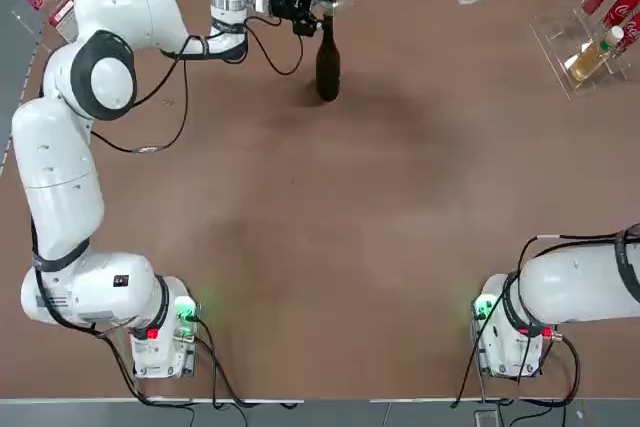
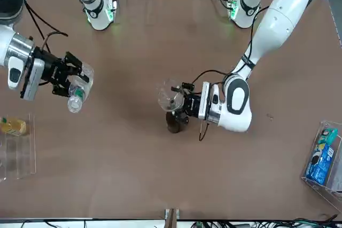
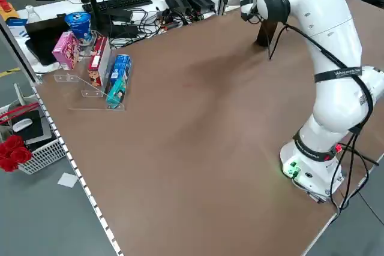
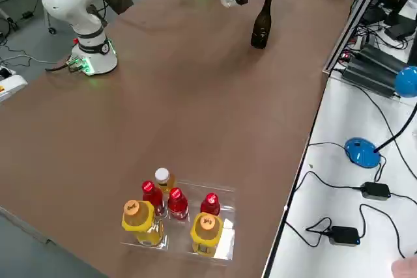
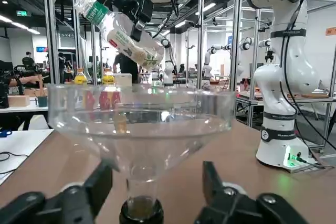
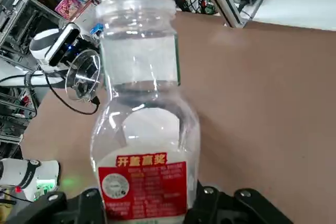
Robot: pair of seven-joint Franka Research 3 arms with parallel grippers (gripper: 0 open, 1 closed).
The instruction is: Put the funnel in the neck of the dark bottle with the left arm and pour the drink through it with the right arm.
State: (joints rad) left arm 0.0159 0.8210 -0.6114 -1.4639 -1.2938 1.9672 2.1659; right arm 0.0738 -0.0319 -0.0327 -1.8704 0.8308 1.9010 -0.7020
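Clear funnel [image 5: 142, 116] seated, spout in the neck of the dark bottle [image 4: 262, 25]. My left tool [image 5: 157, 170] stands wide around the spout, not clamped; right tool [image 6: 149, 196] grips the drink [image 6: 142, 135], well to the dark bottle's right. I judge placing nearly finished; next, steady the funnel, bring the drink over, tip slowly. Count: one funnel, one dark bottle, one drink, six tray bottles [image 4: 207, 229] farther right of the dark bottle.

Beyond the work area — a clear tray [image 4: 226, 250] bearing red-capped bottles [image 4: 178, 204] and yellow-banded bottles [image 4: 206, 234]; opposite — a blue box [image 3: 119, 79] beside a red box [image 3: 98, 62].
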